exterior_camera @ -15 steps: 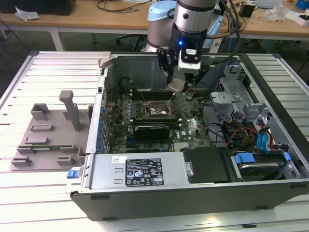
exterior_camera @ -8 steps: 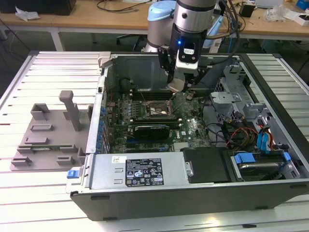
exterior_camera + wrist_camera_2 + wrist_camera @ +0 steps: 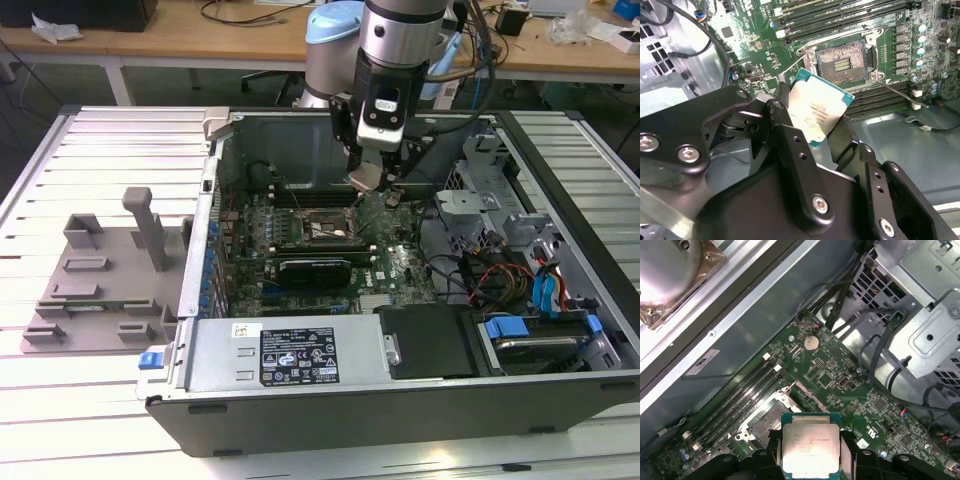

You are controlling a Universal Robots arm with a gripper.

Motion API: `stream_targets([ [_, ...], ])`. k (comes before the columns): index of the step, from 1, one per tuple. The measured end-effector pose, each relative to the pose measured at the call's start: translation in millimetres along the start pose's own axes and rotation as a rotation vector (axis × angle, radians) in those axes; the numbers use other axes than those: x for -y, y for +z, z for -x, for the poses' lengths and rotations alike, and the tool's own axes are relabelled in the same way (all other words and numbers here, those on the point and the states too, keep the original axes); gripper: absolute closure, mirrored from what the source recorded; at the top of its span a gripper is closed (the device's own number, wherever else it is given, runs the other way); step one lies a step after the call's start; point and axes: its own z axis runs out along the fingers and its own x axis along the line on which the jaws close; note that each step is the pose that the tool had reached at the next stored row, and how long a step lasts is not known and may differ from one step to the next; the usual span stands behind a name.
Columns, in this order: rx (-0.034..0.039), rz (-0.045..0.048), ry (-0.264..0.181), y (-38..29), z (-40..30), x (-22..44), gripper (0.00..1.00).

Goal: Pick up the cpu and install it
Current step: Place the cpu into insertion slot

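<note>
We see an open computer case [image 3: 215,350] on the slatted surface [image 3: 100,400]. Below the fingers [image 3: 790,145] lies its green motherboard [image 3: 840,365], the open socket frame [image 3: 842,60] just beyond their tips, memory slots [image 3: 840,11] past it. A grey fixture [image 3: 100,285] with upright posts stands well apart from them, outside the case.
</note>
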Motion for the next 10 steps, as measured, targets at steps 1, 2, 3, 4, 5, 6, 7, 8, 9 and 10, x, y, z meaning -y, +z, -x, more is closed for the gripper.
stream_targets([
  [1, 0.0005, 0.0, 0.007, 0.0, 0.0, 0.0, 0.45],
  [2, 0.001, 0.0, 0.014, 0.0, 0.0, 0.0, 0.45],
  [3, 0.0015, -0.0001, 0.021, 0.0, 0.0, 0.0, 0.45],
  [4, 0.0021, 0.0, 0.029, 0.0, 0.0, 0.0, 0.45],
  [5, 0.0026, 0.0, 0.036, 0.0, 0.0, 0.0, 0.45],
  [6, 0.0033, 0.0, 0.046, 0.0, 0.0, 0.0, 0.45],
  [7, 0.0039, 0.0, 0.055, 0.0, 0.0, 0.0, 0.45],
  [8, 0.0049, 0.0, 0.069, 0.0, 0.0, 0.0, 0.45],
  [9, 0.0058, 0.0001, 0.083, 0.0, 0.0, 0.0, 0.45],
  [10, 0.0067, 0.0002, 0.097, 0.0, 0.0, 0.0, 0.45],
])
